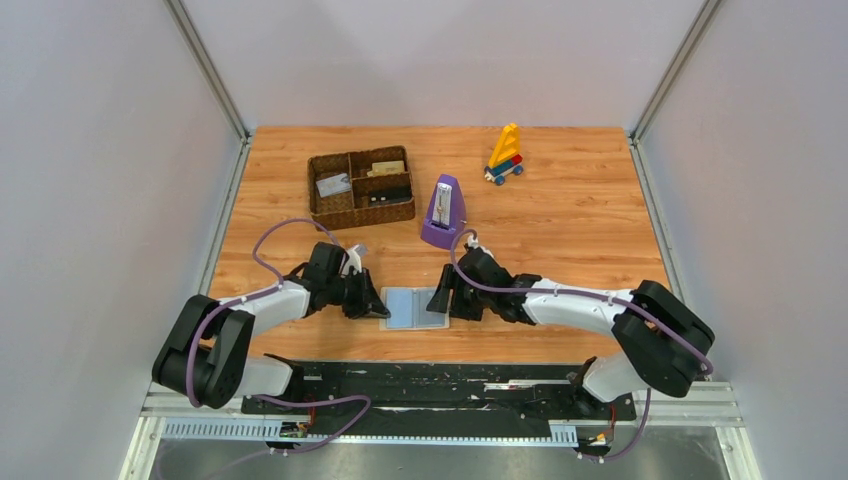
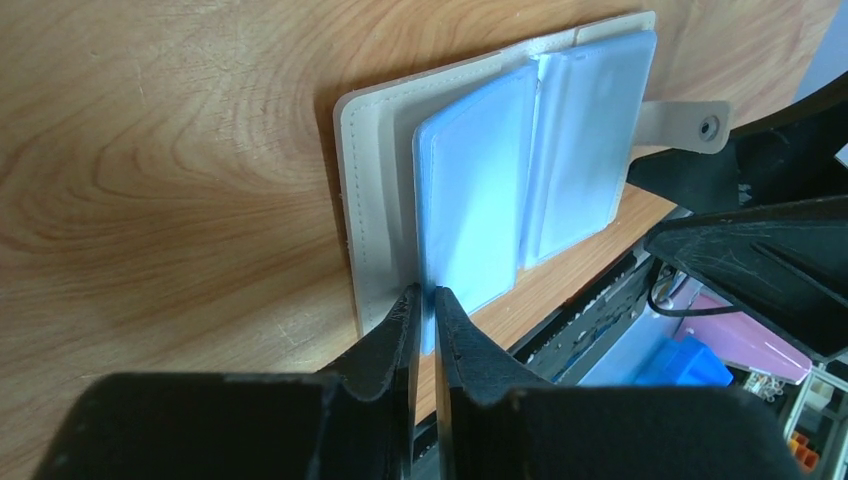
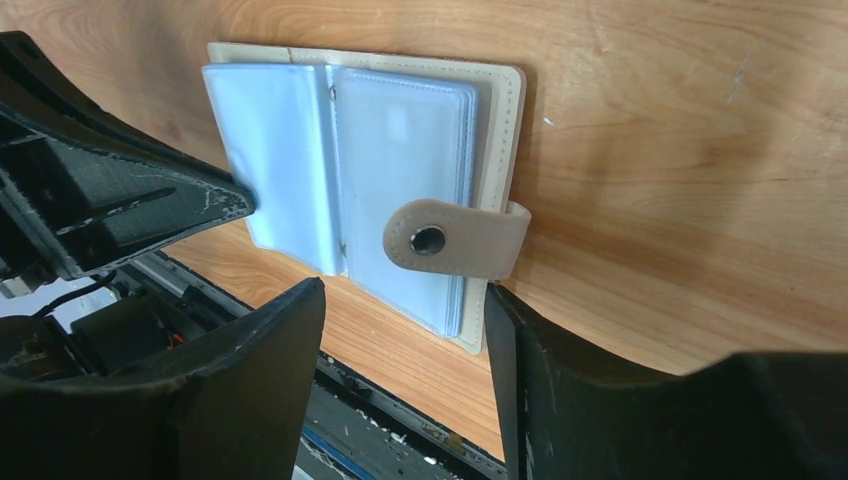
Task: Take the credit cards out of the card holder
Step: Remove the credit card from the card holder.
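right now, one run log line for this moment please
card holder open flat on table | left pincer pinching blue sleeve page edge | right pincer open, straddling snap tab side

Robot lab, a closed test cell. Pale wooden desk (image 1: 560,210), walled on three sides by blank grey panels (image 1: 100,150) set in aluminium posts (image 1: 205,65). My two arms (image 1: 275,300) are bolted to a black plate (image 1: 450,385) at the near edge, with purple cables (image 1: 560,292) looped loosely along them. The props are mismatched (a test set, by the look): metronome (image 1: 443,212), block toy (image 1: 505,155), woven tray (image 1: 370,215), card holder (image 1: 413,308). A slotted cable duct (image 1: 380,432) runs below the near edge.
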You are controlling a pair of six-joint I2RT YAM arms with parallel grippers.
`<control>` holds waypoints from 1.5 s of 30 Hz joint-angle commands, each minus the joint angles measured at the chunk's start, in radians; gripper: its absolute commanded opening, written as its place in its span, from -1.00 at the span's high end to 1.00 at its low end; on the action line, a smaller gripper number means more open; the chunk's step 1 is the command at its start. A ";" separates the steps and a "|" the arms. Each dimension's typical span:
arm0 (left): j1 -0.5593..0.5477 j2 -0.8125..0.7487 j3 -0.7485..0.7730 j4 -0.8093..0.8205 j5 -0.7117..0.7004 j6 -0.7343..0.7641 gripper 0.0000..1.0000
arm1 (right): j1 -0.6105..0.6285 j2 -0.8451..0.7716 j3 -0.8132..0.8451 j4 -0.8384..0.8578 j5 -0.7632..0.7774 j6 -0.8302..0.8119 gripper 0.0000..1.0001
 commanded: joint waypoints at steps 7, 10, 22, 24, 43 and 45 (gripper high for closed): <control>-0.006 -0.025 -0.020 0.044 0.022 -0.009 0.73 | 0.006 -0.001 0.086 -0.091 0.071 -0.044 -0.32; -0.007 -0.030 -0.018 0.043 0.020 -0.012 0.75 | 0.006 0.005 0.090 -0.072 0.049 -0.049 -0.28; -0.008 -0.033 -0.028 0.052 0.023 -0.020 0.77 | 0.004 0.092 0.085 -0.002 0.022 -0.053 -0.26; -0.008 -0.030 -0.030 0.056 0.025 -0.022 0.77 | 0.004 0.115 0.094 0.002 0.007 -0.055 -0.24; -0.009 -0.016 -0.024 0.061 0.026 -0.022 0.80 | 0.005 0.058 0.155 -0.107 0.042 -0.088 -0.20; -0.009 -0.016 -0.023 0.061 0.026 -0.021 0.80 | 0.004 0.073 0.163 -0.107 0.033 -0.092 -0.20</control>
